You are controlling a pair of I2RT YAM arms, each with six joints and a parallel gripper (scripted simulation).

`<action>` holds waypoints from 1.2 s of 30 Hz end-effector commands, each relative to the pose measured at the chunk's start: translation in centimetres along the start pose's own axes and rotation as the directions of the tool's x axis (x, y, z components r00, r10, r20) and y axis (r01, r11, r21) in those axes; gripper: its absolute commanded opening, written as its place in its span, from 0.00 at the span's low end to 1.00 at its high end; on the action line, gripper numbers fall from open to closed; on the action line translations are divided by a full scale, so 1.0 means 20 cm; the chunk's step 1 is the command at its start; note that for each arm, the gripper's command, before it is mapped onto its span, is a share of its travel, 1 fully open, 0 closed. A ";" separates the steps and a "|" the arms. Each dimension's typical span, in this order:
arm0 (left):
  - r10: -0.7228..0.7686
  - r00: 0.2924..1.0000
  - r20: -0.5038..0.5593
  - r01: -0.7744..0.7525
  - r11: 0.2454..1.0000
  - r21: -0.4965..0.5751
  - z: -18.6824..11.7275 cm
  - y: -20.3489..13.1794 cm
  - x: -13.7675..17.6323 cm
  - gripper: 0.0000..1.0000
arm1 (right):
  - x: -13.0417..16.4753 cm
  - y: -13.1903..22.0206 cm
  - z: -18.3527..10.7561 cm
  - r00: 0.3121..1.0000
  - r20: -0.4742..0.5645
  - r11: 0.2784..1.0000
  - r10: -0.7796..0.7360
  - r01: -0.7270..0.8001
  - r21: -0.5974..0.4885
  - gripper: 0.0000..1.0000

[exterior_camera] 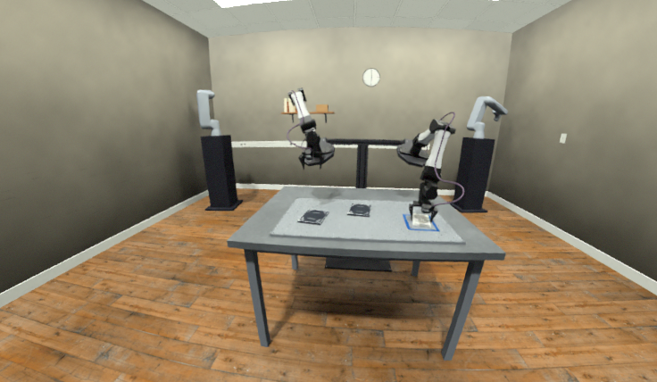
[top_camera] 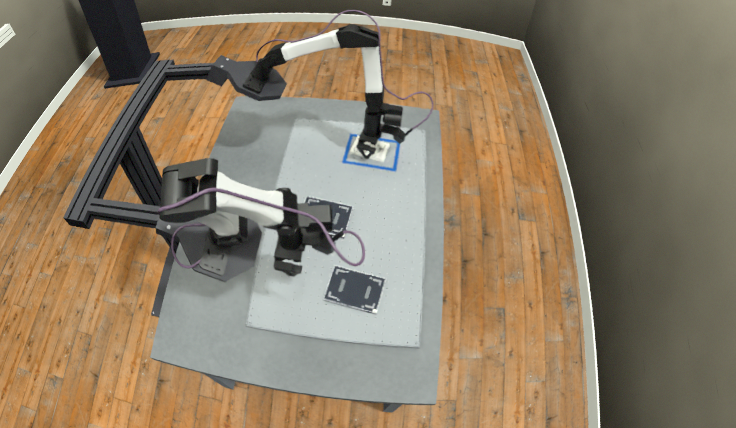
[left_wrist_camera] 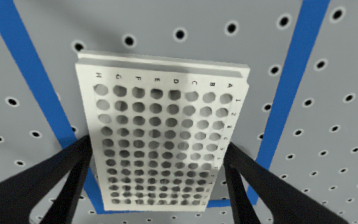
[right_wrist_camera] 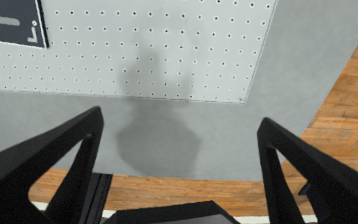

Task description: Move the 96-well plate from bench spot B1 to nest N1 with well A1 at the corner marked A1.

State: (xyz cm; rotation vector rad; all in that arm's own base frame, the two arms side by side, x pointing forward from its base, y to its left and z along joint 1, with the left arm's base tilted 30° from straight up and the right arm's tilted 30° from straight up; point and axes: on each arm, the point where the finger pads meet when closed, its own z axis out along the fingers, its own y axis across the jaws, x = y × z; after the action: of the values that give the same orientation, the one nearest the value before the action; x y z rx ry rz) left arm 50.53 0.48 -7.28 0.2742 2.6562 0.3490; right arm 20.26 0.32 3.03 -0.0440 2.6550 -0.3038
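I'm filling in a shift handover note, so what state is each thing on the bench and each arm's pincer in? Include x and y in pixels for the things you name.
Well plate (top_camera: 382, 152) (exterior_camera: 420, 220) (left_wrist_camera: 155, 145): lying inside the blue outline, not gripped.
Left pincer (top_camera: 367, 150) (exterior_camera: 423, 216) (left_wrist_camera: 159, 150): open, fingers on either side of the plate.
Right pincer (top_camera: 289, 266) (right_wrist_camera: 180, 125): open, raised.
Nearer dark nest in the exterior view (top_camera: 354, 289) (exterior_camera: 313, 216): no plate in it.
Other dark nest (top_camera: 345, 214) (exterior_camera: 359, 210): no plate visible.
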 end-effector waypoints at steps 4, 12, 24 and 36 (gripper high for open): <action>-0.014 0.999 0.039 0.014 1.000 -0.008 -0.06 0.06 -0.05 1.00 | -0.01 0.00 0.00 1.000 0.007 1.000 -0.004 0.004 -0.008 1.00; -0.010 1.000 0.021 0.011 1.000 -0.005 -0.03 0.05 -0.02 1.00 | -0.01 0.00 0.00 1.000 0.007 1.000 -0.004 0.004 -0.008 1.00; -0.011 1.000 0.021 0.011 1.000 -0.005 -0.03 0.05 -0.02 0.00 | -0.01 0.00 0.00 1.000 0.007 1.000 -0.004 0.004 -0.008 1.00; -0.011 1.000 0.021 0.011 1.000 -0.005 -0.03 0.05 -0.02 0.00 | -0.01 0.00 0.00 1.000 0.007 1.000 -0.004 0.004 -0.008 1.00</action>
State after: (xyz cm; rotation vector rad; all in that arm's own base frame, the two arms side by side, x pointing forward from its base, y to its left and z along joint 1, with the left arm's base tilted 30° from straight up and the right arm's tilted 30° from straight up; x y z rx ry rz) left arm 50.47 0.49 -7.27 0.2749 2.6557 0.3490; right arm 20.26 0.32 3.03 -0.0440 2.6550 -0.3038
